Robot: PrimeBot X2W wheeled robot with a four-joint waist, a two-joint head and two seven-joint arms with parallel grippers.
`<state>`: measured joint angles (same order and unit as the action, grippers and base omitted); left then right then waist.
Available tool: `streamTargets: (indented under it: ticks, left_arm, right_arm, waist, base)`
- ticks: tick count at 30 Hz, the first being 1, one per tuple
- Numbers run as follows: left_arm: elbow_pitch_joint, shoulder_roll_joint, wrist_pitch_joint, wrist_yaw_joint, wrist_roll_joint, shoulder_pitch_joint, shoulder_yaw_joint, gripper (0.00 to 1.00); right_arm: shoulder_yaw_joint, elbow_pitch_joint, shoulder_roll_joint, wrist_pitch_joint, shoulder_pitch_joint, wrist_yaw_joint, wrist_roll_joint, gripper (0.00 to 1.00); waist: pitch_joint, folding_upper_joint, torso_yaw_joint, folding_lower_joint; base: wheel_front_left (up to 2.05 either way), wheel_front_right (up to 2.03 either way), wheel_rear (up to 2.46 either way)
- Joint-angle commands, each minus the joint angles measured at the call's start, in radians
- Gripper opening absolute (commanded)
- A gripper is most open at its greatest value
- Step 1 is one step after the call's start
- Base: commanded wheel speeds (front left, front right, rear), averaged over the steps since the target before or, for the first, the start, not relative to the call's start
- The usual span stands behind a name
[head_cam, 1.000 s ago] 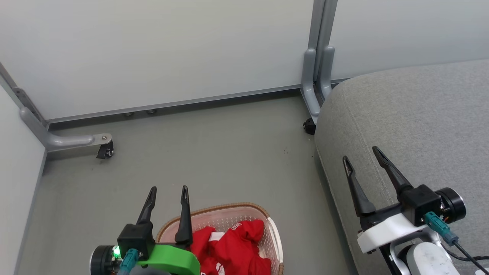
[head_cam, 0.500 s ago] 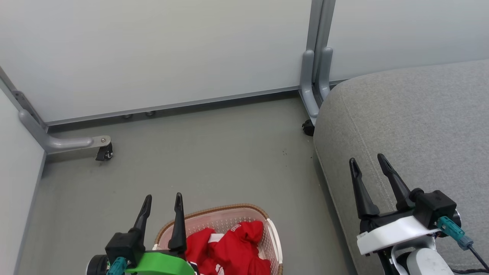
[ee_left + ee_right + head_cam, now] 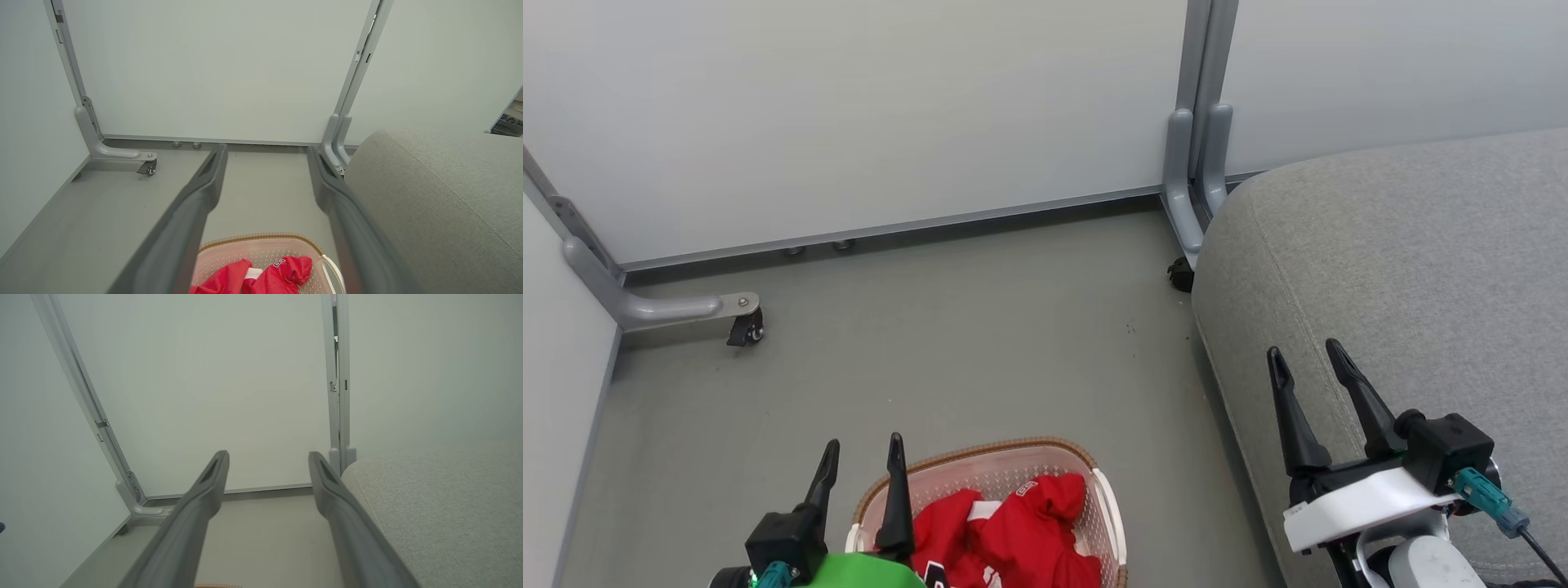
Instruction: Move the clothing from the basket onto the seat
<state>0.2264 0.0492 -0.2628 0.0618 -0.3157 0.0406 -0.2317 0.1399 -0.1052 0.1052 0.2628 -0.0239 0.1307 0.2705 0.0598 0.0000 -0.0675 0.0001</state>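
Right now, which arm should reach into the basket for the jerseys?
Left. The left gripper hangs open at the basket rim beside the red jerseys; the right gripper, also open, sits over the seat, farther off.

**Both arms sank back toward the robot, nothing else really moved**

In the head view the left claw [image 3: 863, 442] has slid down toward the bottom edge. A second ago its body and the green bracket [image 3: 866, 573] were already partly out of frame, and now they're cut off a bit more, with the fingertips sitting down near the basket [image 3: 980, 451] rim's far edge. The right claw [image 3: 1301, 349] dropped a little lower over the seat [image 3: 1405, 261] edge. It also twisted at the wrist, so its two fingers look closer together and stand more upright than before. The camera itself nudged a hair too.
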Motion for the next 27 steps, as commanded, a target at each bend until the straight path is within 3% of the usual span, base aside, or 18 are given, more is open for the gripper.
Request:
streamTargets:
  ticks: [1,12,21,27]
  left_arm:
    - [0.002,0.002,-0.003,-0.003,-0.001,0.005,0.001,1.00]
    - [0.082,0.002,-0.002,-0.009,0.028,-0.004,-0.023,1.00]
    - [0.399,0.003,-0.002,0.034,0.101,-0.092,-0.104,1.00]
    - [0.586,0.003,-0.002,0.049,0.140,-0.236,-0.133,1.00]
  right_arm:
    - [0.000,-0.003,0.002,0.003,0.004,0.000,-0.002,1.00]
    - [0.008,-0.006,0.002,0.003,-0.001,0.000,0.002,1.00]
    - [0.015,0.003,0.012,0.003,-0.024,0.000,0.009,1.00]
    - [0.011,0.029,0.022,0.003,-0.078,0.000,0.021,1.00]
  waist:
    - [0.000,0.0000,0.001,-0.0001]
    - [-0.018,0.0000,-0.010,-0.0001]
    - [-0.106,0.0000,-0.059,-0.0001]
    - [-0.268,0.0000,-0.099,-0.0001]
  base:
    - [0.00,0.00,0.00]
    - [0.00,0.00,0.00]
    - [0.00,0.00,0.00]
    - [0.00,0.00,0.00]
